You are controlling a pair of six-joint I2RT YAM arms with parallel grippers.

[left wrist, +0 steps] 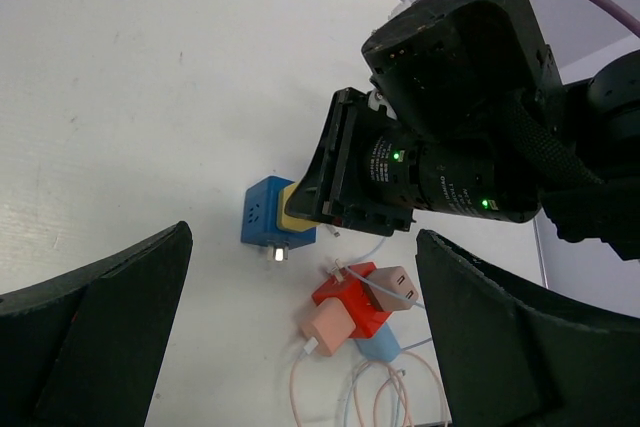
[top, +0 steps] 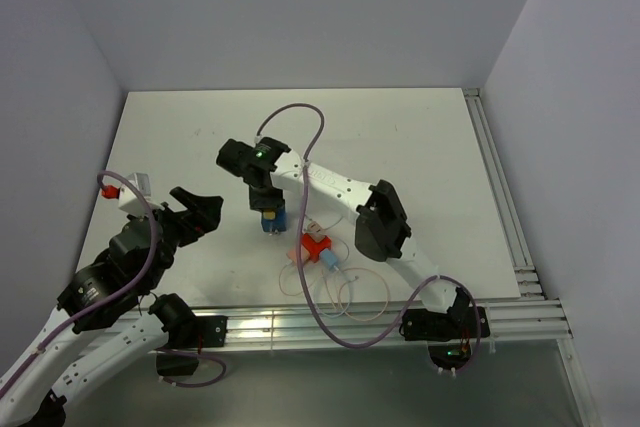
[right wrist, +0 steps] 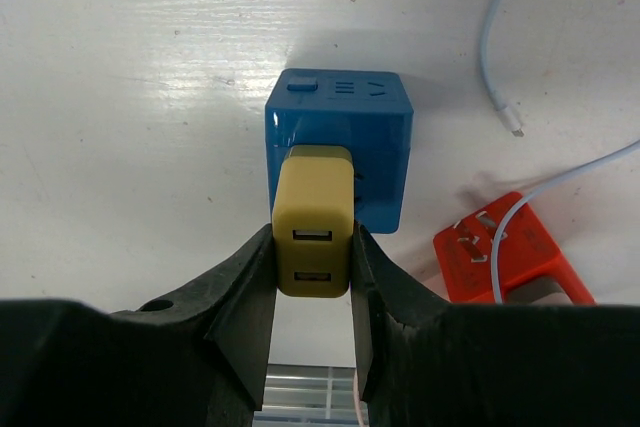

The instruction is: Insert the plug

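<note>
A blue cube socket point(right wrist: 340, 137) lies on the white table; it also shows in the top view point(top: 270, 219) and the left wrist view point(left wrist: 263, 213). My right gripper point(right wrist: 312, 277) is shut on a yellow plug point(right wrist: 313, 219), whose front sits against the cube's top face. In the left wrist view the yellow plug point(left wrist: 295, 215) shows under the right gripper's body. My left gripper point(left wrist: 300, 347) is open and empty, held above the table to the left of the cube, also visible in the top view point(top: 195, 209).
A red cube socket point(left wrist: 352, 299) with pink, tan and light blue plugs and coiled cables point(left wrist: 390, 397) lies just right of the blue cube, also visible in the top view point(top: 317, 247). A loose white cable end point(right wrist: 505, 117) lies near the blue cube. Rails line the table's front and right edges.
</note>
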